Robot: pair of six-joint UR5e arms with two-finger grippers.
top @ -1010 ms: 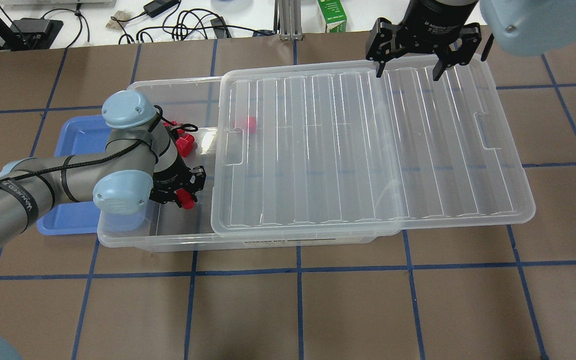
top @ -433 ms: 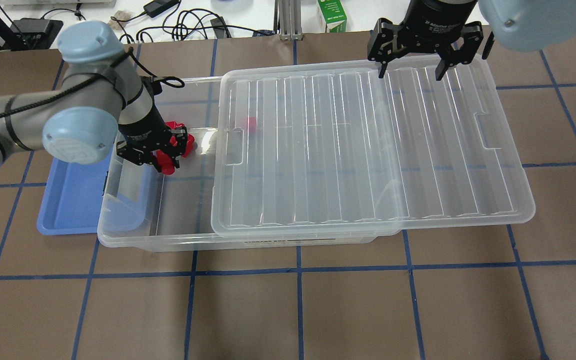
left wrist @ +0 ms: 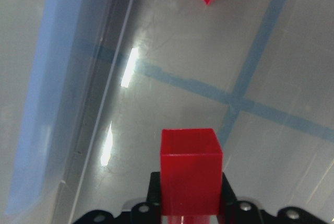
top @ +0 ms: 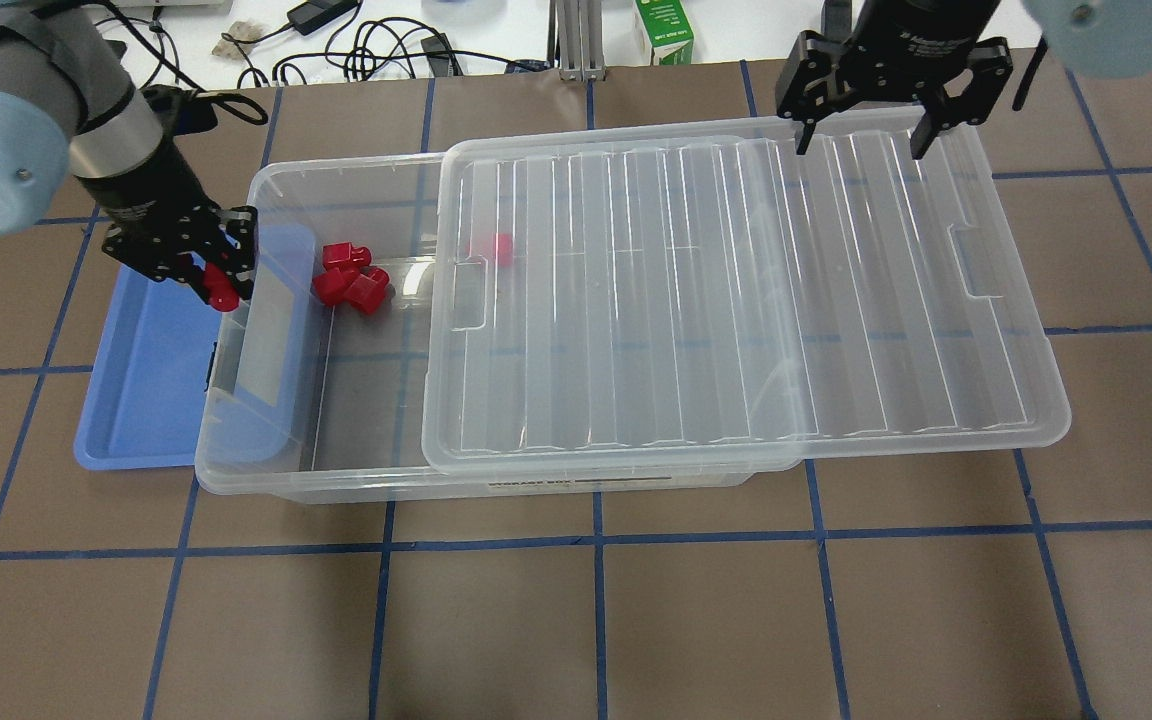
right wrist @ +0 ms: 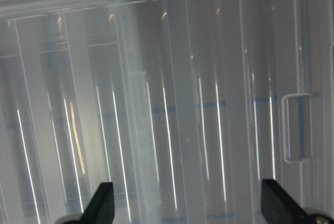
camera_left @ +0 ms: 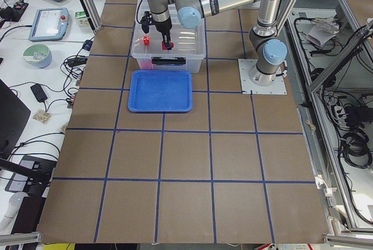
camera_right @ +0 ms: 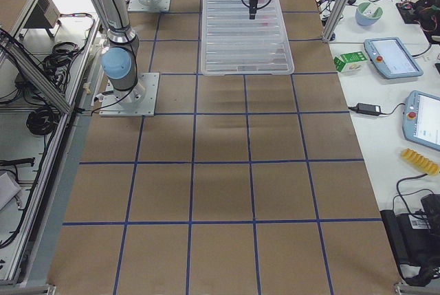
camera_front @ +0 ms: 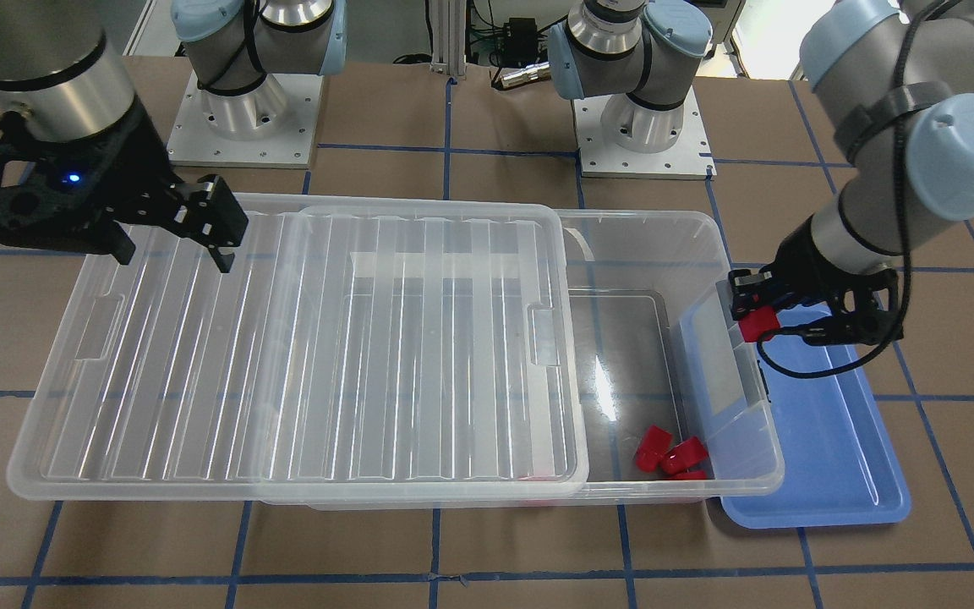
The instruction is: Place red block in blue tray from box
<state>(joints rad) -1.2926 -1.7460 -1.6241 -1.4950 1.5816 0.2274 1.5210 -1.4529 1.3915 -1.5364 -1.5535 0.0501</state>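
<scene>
My left gripper (top: 208,278) is shut on the red block (top: 222,294) and holds it in the air above the box's left end wall, at the edge of the blue tray (top: 141,390). In the front view this gripper (camera_front: 779,320) carries the block (camera_front: 759,324) above the tray (camera_front: 834,440). The left wrist view shows the block (left wrist: 190,174) between the fingers. The clear box (top: 266,190) has its lid (top: 736,300) slid to the right, so its left end is uncovered. My right gripper (top: 862,150) is open and empty above the lid's far edge.
Three similar red pieces (top: 348,276) lie in the box's uncovered end, and they also show in the front view (camera_front: 669,452). Another red piece (top: 501,248) lies under the lid. Cables and a green carton (top: 664,30) sit beyond the table's far edge.
My left gripper has lifted the red block out of the box and carried it left and farther back, to the box's end wall beside the tray. The right gripper has shifted slightly right.
</scene>
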